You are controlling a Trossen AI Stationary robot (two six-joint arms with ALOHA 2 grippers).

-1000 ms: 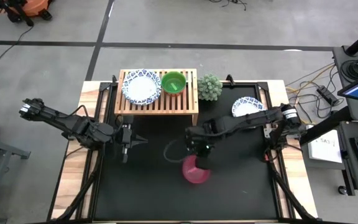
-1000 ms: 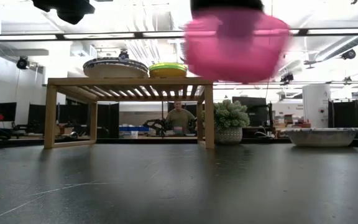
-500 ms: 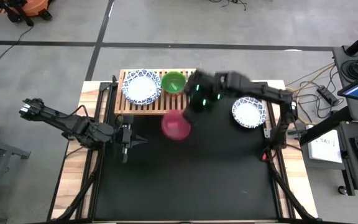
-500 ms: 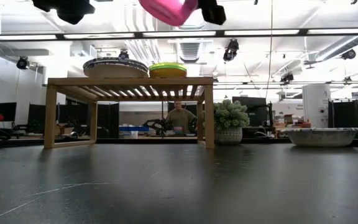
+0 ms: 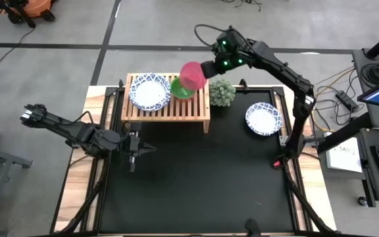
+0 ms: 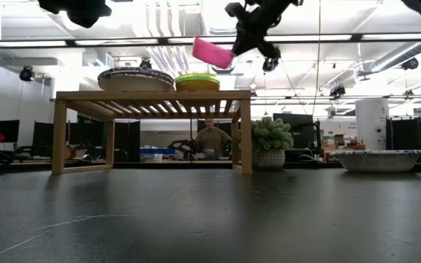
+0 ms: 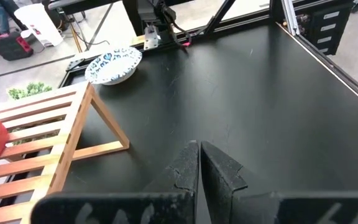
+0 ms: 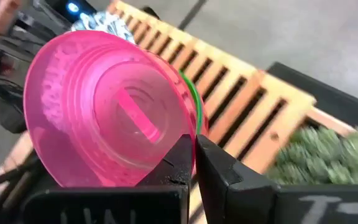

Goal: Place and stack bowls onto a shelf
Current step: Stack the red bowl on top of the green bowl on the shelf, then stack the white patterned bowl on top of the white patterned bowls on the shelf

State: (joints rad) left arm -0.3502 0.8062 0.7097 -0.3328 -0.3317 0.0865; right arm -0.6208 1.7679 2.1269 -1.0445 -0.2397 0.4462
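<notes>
Left gripper (image 5: 137, 146): fingers pressed together, holding nothing, high over the black mat (image 5: 196, 191) near its left side, in front of the shelf (image 5: 166, 108).

Mat: wide bare stretch across the near and middle area.

1 white bowl with blue patterned rim (image 5: 264, 118): on the mat at the right side, apart from the shelf; contents not visible.

Potted plant (image 5: 222, 91): just beside the shelf's right end.

Shelf: light wood, slatted top, at the far edge of the mat. On it, a blue-rimmed white bowl or stack (image 5: 150, 91) toward the left and a green bowl (image 5: 182, 89) just beside it on the right.

Right gripper (image 5: 204, 70): raised above the shelf's right half, fingers clamped on the rim of the magenta bowl (image 5: 192, 76), which hangs tilted over the green bowl, clear of it.

Person (image 6: 211, 138): in the room beyond, seen under the shelf.
</notes>
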